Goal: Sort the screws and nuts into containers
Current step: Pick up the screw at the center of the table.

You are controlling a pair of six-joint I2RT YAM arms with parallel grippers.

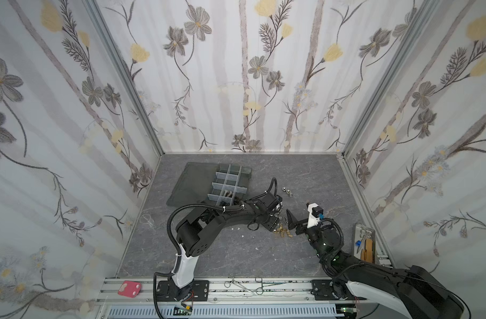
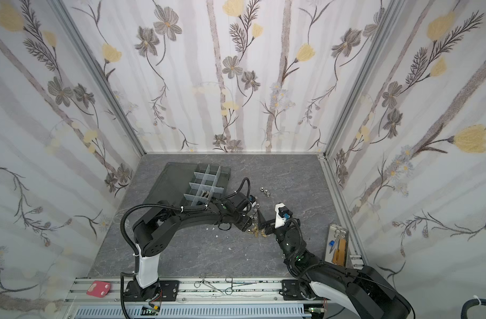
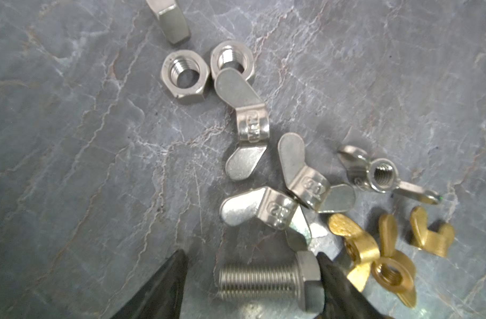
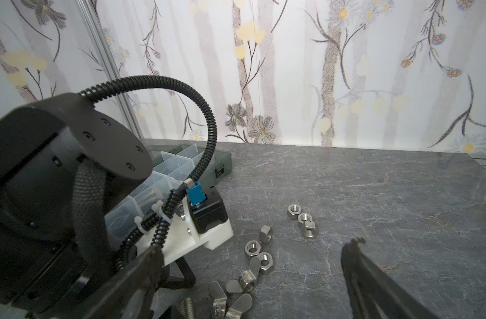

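Left gripper [image 3: 250,256] sits open around a silver bolt [image 3: 264,279]. The bolt lies flat among the wing nuts [image 3: 275,212], near-right of the organizer box [image 4: 226,162]. One finger touches the bolt's head, the other's clear. Right gripper [image 4: 255,244] hangs wide open, empty. Bolt looks rigid, slick and light, so an end-to-end pinch might squirt it. Across the threads probably bites better.

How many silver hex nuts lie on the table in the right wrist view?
6. Three hex nuts cluster toward the back wall; three more lie by the silver wing nuts. The left arm may hide others.
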